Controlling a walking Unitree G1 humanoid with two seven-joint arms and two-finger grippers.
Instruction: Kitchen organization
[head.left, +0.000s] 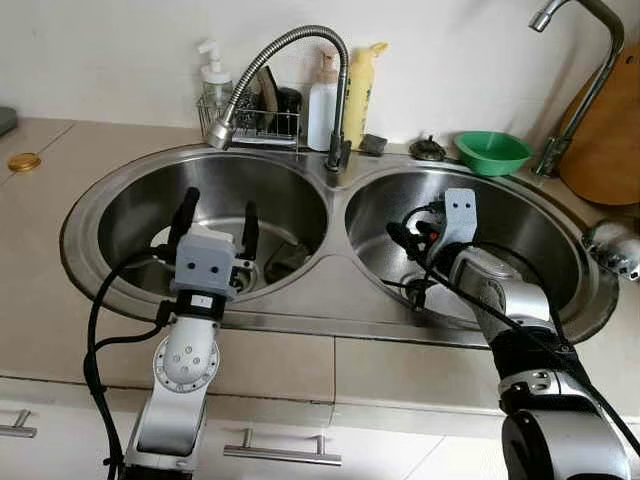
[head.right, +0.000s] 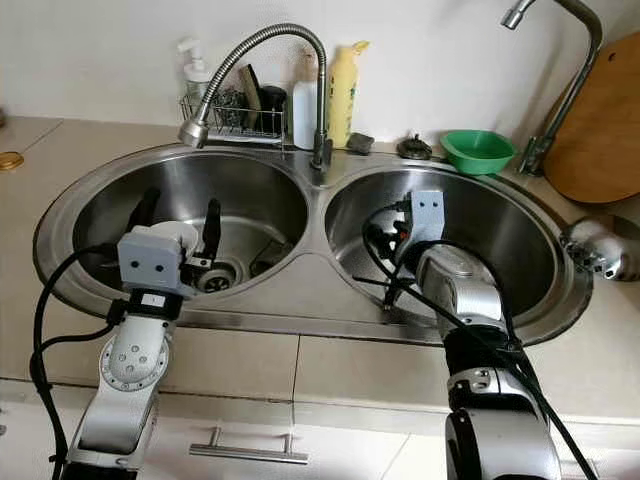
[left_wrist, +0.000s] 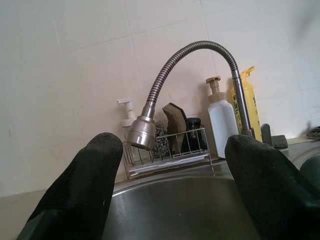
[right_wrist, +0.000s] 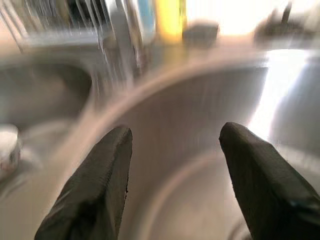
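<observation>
Double stainless sink (head.left: 335, 262), 2 round basins side by side, set in a beige tiled counter (head.left: 40, 260) and running left to right across the head views.

Left basin (head.left: 280, 200): the left gripper (head.left: 214, 224) is hovering over its near half, fingers spread wide, holding nothing, pointing up and away toward the back wall. A drain (head.right: 218, 274) is showing at the bottom, with a dark item beside it too small to make out.

Right basin (head.left: 530, 230): the right gripper (right_wrist: 175, 165) is hovering above, pointing about level, fingers wide apart and holding nothing; in the head views its fingers are showing to the left of the wrist. The right wrist view is blurring heavily, so only basin wall and vague bottle shapes are reading.

Gooseneck faucet (head.left: 300, 50): rising from the divider behind the basins, arching left, spout head (left_wrist: 141, 132) pointing down over the left basin's far rim.

Back ledge, left to right: wire caddy (head.left: 255, 125) holding a pump bottle, scrubbers and a sponge, white bottle (head.left: 322, 105), yellow bottle (head.left: 362, 85), green bowl (head.left: 492, 152).

A 2nd tap (head.left: 585, 70) and a wooden board (head.left: 610, 140) are standing at far right, the board cut off by the frame edge. Both basins are offering open room around the grippers.
</observation>
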